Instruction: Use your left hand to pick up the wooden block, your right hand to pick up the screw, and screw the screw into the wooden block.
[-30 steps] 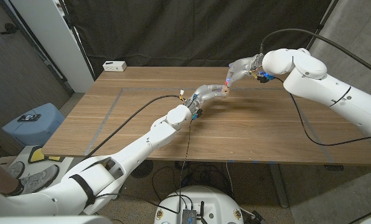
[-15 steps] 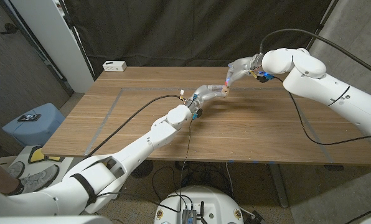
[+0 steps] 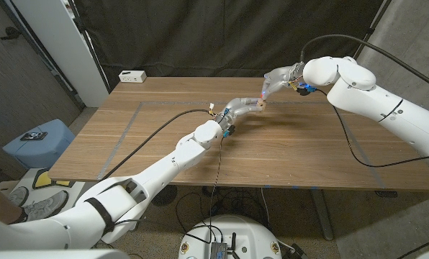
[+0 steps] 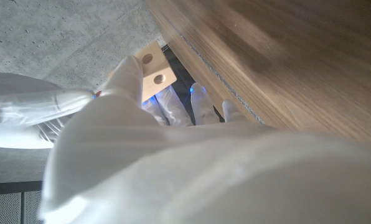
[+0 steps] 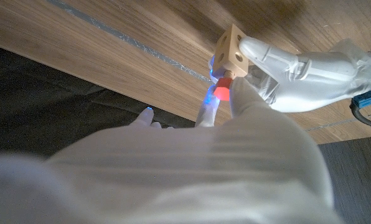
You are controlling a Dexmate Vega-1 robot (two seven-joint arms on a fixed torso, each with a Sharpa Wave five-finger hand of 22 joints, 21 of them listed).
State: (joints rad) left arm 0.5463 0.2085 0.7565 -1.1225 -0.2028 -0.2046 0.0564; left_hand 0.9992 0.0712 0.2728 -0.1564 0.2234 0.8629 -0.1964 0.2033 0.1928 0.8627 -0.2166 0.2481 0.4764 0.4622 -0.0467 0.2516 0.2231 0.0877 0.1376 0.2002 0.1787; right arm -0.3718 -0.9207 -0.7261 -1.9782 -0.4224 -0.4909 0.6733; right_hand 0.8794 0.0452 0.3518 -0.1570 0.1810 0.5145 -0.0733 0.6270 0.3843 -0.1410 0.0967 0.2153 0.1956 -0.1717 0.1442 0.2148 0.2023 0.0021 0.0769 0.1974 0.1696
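Wooden block [image 5: 231, 48] gripped in the left robot hand [image 3: 241, 108] meets the red-headed screw [image 5: 222, 89] pinched by the right robot hand [image 3: 276, 81].

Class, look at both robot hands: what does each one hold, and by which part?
The left hand grips the wooden block by one end. The right hand pinches the screw by its red head, at the block's face.

Even, soft light on the desk [image 3: 164, 137] from overhead; faint shadows beneath the arms. Wrist views are dim, with near cloth blurred. Blue and red glow beside the fingers [image 5: 205, 115].
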